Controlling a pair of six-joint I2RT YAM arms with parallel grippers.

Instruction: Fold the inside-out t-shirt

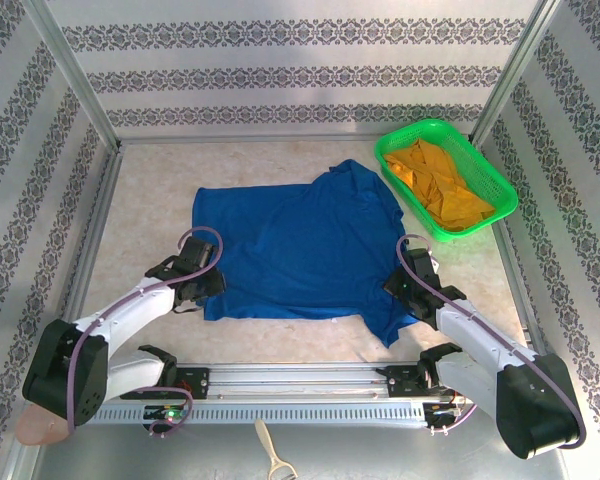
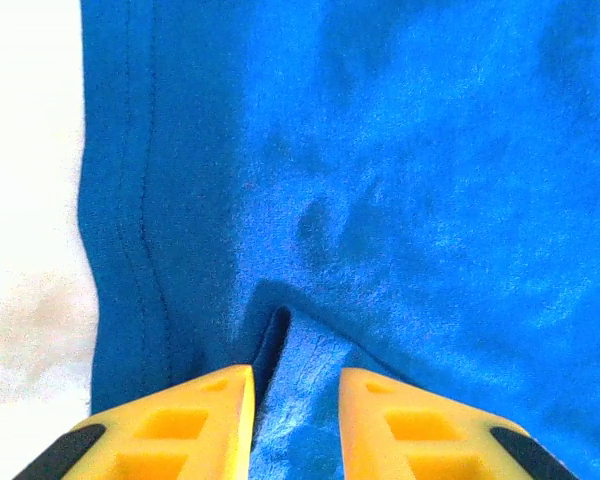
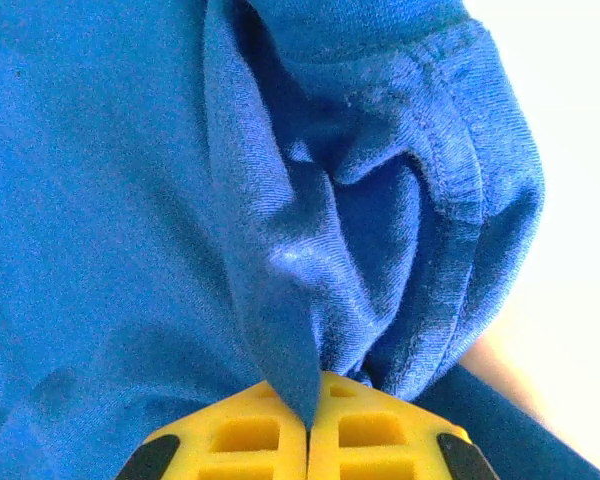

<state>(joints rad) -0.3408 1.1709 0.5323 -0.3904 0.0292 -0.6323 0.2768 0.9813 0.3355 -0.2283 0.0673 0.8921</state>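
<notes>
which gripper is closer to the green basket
Right. The right gripper sits at the near right corner of the shirt, just in front of the green basket; the left gripper is across the shirt at its left edge.

A green plastic basket (image 1: 480,160) sat at the far right of the pale worktop (image 1: 145,200), holding a crumpled orange-yellow garment (image 1: 442,185); patterned walls (image 1: 280,70) surrounded it.

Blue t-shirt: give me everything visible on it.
The royal-blue short-sleeved t-shirt, soft knit with stitched hems, lies spread mostly flat on the pale table, wrinkled at its right side. The right pincer is shut on a bunched hem fold; the left pincer straddles a raised crease by the left edge, jaws apart.
</notes>
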